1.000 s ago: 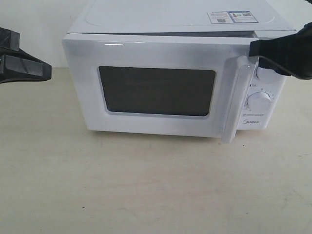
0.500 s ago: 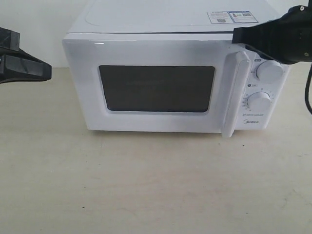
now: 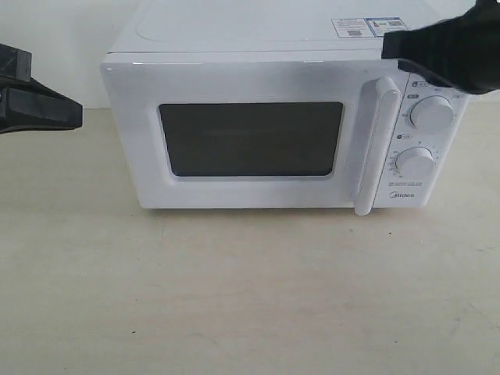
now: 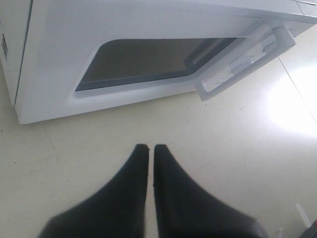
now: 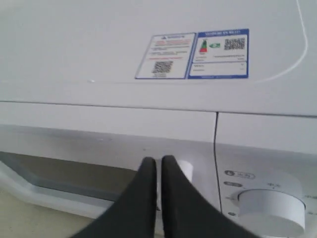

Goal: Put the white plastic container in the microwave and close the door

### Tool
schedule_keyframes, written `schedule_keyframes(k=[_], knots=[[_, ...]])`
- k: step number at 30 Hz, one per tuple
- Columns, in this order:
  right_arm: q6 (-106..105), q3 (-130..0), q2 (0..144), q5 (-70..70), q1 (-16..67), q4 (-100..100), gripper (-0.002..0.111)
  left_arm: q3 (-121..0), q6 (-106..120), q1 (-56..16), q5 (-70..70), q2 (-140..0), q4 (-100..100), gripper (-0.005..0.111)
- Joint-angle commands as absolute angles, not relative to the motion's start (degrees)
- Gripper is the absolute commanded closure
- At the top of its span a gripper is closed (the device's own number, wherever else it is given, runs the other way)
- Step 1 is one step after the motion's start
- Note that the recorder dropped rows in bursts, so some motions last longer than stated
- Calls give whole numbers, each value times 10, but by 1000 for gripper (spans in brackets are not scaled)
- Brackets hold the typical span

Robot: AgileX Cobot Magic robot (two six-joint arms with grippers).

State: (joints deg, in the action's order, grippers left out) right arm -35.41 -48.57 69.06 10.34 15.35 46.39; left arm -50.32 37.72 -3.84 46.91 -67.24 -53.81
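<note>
The white microwave (image 3: 234,31) stands at the back of the table with its door (image 3: 250,82) lying flush against the front. Only darkness shows through the mesh window (image 3: 250,139). The white plastic container is out of view. My right gripper (image 3: 387,45) is shut and empty, its tips (image 5: 158,159) just in front of the top of the white bar handle (image 5: 185,169). Just off to the left of the microwave, my left gripper (image 3: 78,114) hangs shut and empty above the table, its fingertips (image 4: 150,147) pointing toward the door (image 4: 148,25).
Two round knobs (image 3: 431,113) (image 3: 415,162) sit on the right panel, close under my right gripper. A blue and white sticker (image 5: 195,55) lies on the microwave's top. Beige table (image 3: 250,297) stretches out in front of the microwave.
The door swung from slightly ajar to flush as my right gripper pushed back at the handle's top, then eased up and to the right. The left gripper stayed put.
</note>
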Motion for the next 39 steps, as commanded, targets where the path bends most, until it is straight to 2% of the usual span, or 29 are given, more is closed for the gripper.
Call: schedule_keyframes(k=[1, 9, 18, 29, 35, 39], knots=[[-320, -441, 599, 94, 150, 457, 108, -503, 380, -40, 462, -673, -542, 102], [-274, -270, 428, 97, 150, 459, 108, -503, 380, -40, 462, -673, -542, 102], [-239, -216, 253, 213, 150, 456, 108, -503, 380, -40, 462, -673, -542, 102], [-240, -214, 219, 235, 150, 457, 108, -503, 380, -40, 462, -673, -542, 102], [-336, -213, 219, 180, 149, 400, 108, -503, 380, -40, 462, -673, -542, 102], [-340, -208, 193, 165, 96, 355, 108, -503, 380, -40, 462, -673, -542, 102]])
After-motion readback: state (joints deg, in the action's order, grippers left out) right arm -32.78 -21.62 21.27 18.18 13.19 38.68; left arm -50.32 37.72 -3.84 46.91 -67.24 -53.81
